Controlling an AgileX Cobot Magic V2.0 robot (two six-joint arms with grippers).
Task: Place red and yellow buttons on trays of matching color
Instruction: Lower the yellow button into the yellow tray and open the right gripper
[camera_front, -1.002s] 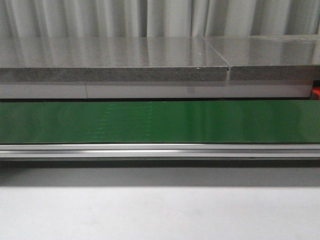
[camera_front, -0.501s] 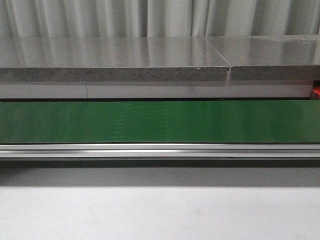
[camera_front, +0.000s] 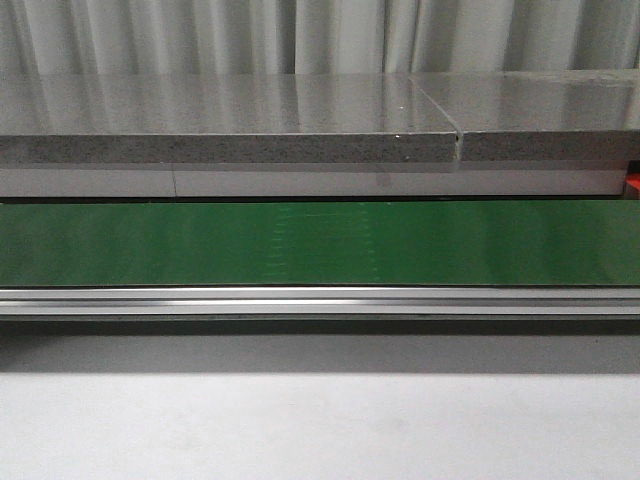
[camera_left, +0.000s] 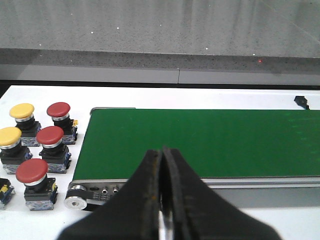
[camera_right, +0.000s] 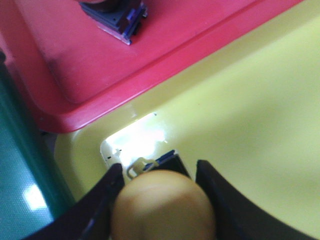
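Two black fingers (camera_right: 102, 200) of the right gripper (camera_right: 161, 200) clamp a yellow button (camera_right: 162, 207) over the yellow tray (camera_right: 250, 115). Left gripper (camera_left: 161, 165) is closed and empty above the green belt (camera_left: 210, 140).

A deep green, faintly dotted conveyor belt (camera_front: 320, 243) is seen, edged by a silver rail (camera_front: 320, 301). Behind the belt, a speckled grey slab (camera_front: 230, 120) is backed by pale grey curtains (camera_front: 320, 35). In front of the belt, the desk (camera_front: 320, 425) is plain white. Beside the belt's end, three red-capped buttons (camera_left: 50, 135) and two yellow-capped buttons (camera_left: 22, 111) are shown on black bases with blue trim. Black fingers (camera_left: 150, 200) are seen over the belt. Next to the belt, a glossy red tray (camera_right: 150, 55) is bordered by a pale yellow tray (camera_right: 250, 125). A yellow-orange button cap (camera_right: 162, 205) is framed by dark fingers (camera_right: 100, 205).
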